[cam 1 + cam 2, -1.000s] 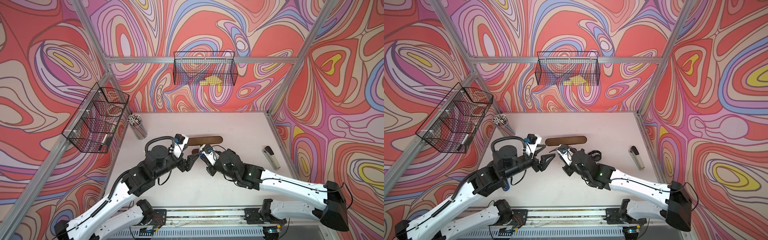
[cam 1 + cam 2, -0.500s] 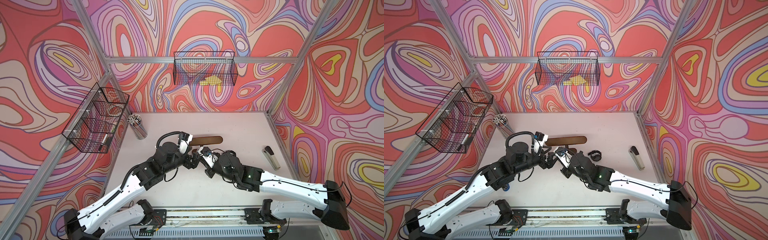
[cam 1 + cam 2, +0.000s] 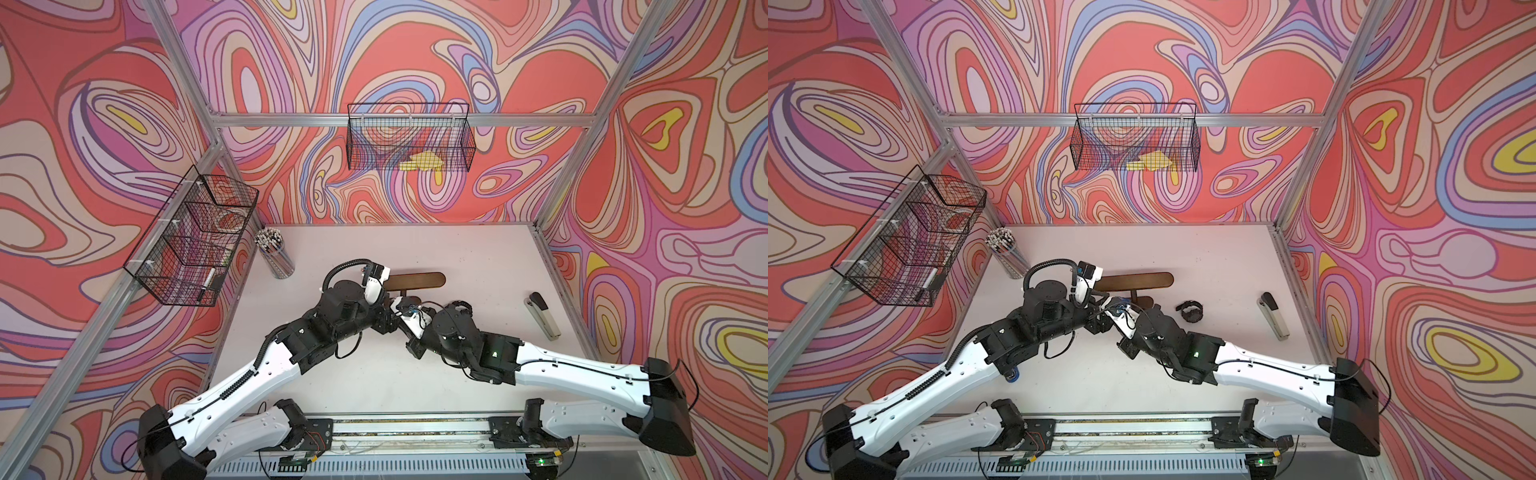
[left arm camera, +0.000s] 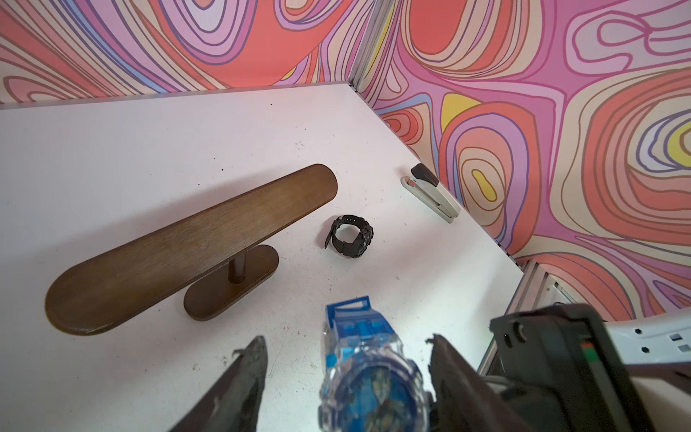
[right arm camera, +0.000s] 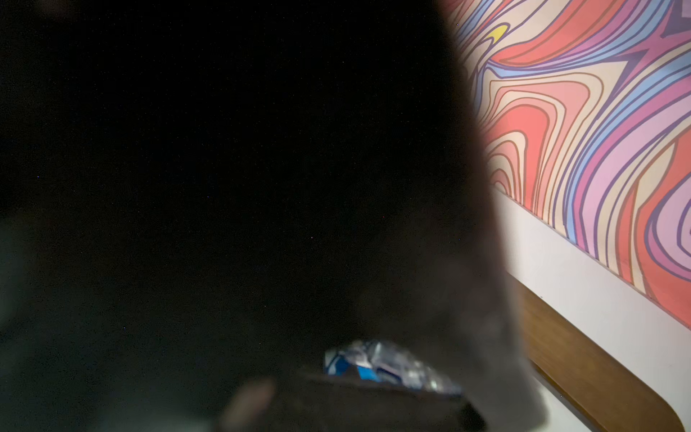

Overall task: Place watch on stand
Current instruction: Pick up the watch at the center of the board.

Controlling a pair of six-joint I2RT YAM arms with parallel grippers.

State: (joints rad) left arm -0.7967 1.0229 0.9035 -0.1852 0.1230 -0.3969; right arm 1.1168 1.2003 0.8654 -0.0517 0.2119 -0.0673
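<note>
Table: white flat table (image 3: 478,257), carrying everything.
Stand: dark brown wooden T-shaped stand (image 4: 187,243), upright in the table's middle, nothing on its bar.
Left gripper (image 4: 347,338): jaws apart, either side of the blue watch.
Right gripper (image 3: 1115,309): closed, gripping the blue watch.
Stapler: grey-and-black stapler (image 4: 430,192), near the right edge.
Blue watch: blue transparent plastic watch (image 4: 370,374), held above the table, near the stand's base.
Black watch: black plastic watch (image 4: 351,235), lying between stand and stapler.

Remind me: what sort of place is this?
Probably a lab robot cell: aluminium frame with swirl-printed panels, left arm and right arm on a rail, wire basket on the back wall.
</note>
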